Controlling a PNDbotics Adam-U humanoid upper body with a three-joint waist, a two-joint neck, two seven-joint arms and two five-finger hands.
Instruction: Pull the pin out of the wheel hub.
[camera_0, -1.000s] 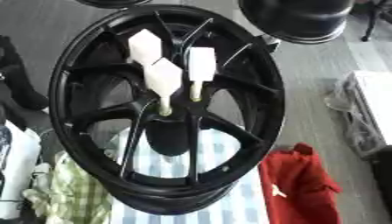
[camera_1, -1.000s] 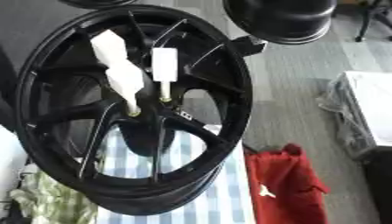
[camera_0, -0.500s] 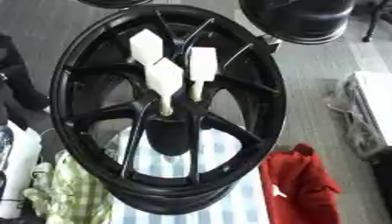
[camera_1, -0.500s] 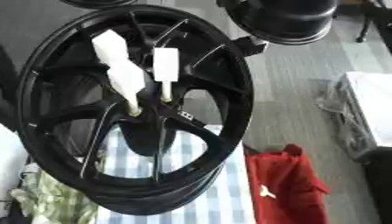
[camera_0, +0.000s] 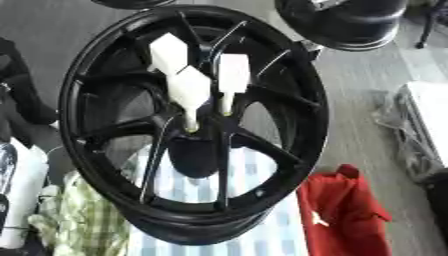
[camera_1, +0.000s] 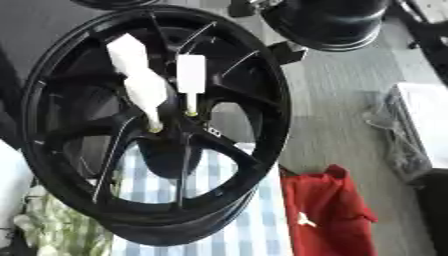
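One black wheel hub (camera_0: 105, 165), three white pins (camera_0: 190, 92) seated at its centre.
One hand partly shows at the top edge; a red bag (camera_0: 346, 215) lies near right.

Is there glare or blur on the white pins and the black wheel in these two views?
Left eye view: the white pins look overexposed and soft-edged; the wheel spokes show thin bright highlights. Right eye view: similar softness, with the red cloth also blurred.

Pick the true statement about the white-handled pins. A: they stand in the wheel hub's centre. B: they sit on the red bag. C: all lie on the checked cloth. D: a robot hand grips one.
A: the white-handled pins stick out of the centre of the black wheel hub, and no robot hand grips one.
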